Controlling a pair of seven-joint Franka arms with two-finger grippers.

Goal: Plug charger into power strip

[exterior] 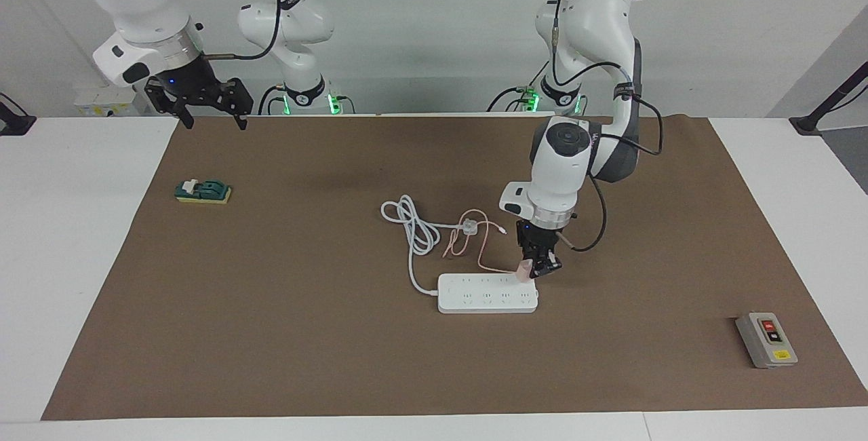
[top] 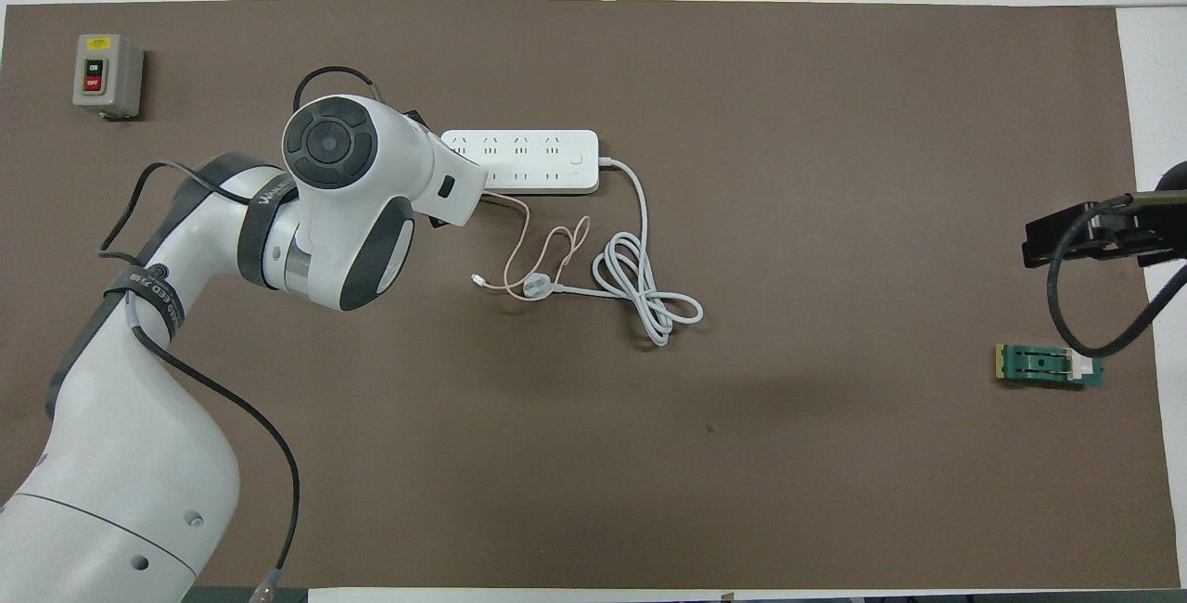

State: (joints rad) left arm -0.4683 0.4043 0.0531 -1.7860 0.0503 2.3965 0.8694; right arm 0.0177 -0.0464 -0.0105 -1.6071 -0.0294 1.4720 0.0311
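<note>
The white power strip (exterior: 487,294) lies flat mid-table; it also shows in the overhead view (top: 519,160). My left gripper (exterior: 536,269) points down and is shut on the pale pink charger (exterior: 523,270). It holds the charger upright at the strip's end toward the left arm's end of the table, over the row of sockets nearer the robots. I cannot tell whether the prongs are in a socket. The thin pink cable (exterior: 475,241) trails from the charger toward the robots. In the overhead view my left wrist hides the charger. My right gripper (exterior: 214,122) waits open, raised over the mat's edge.
The strip's thick white cord (exterior: 413,224) lies coiled nearer the robots, ending in a white plug (exterior: 470,227). A grey box with red and black buttons (exterior: 766,340) sits toward the left arm's end. A green block (exterior: 203,191) lies toward the right arm's end.
</note>
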